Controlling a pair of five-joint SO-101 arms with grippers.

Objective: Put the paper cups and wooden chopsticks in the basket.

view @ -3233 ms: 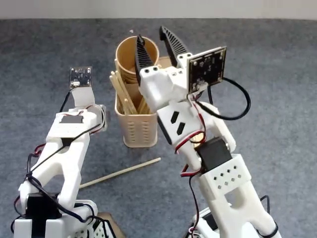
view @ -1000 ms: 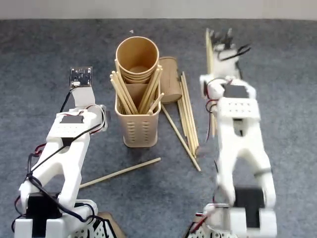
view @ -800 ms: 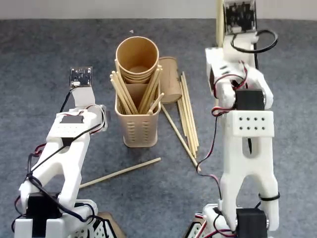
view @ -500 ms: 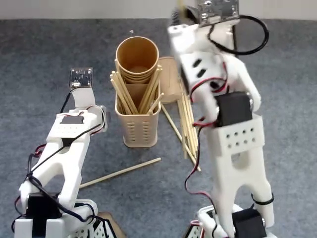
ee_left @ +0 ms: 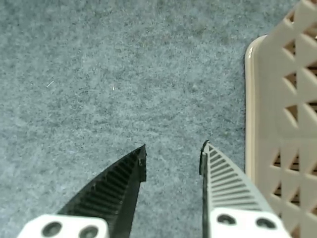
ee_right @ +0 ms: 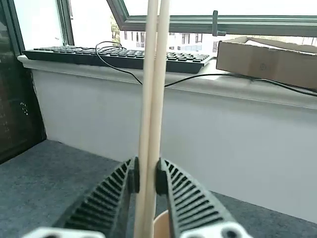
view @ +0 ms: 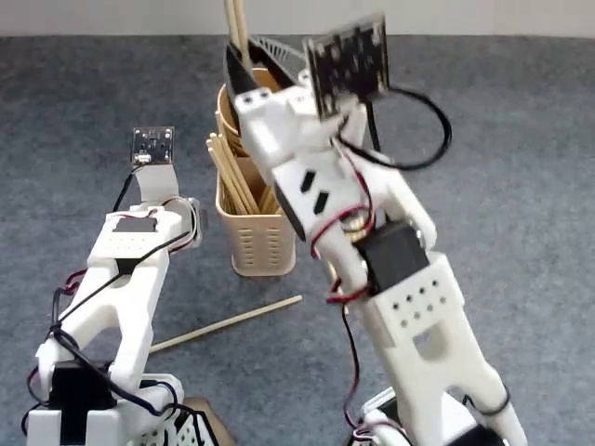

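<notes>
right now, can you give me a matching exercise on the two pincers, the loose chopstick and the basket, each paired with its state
Things:
1. left pincer
2. right pincer
3. loose chopstick
4. basket

States:
A. lying flat on the carpet
B. shut on two upright chopsticks
C. standing upright, with a bundle of chopsticks in it
D. open, with nothing between its fingers

Right pairs: 1-D, 2-B, 3-A, 4-C
</notes>
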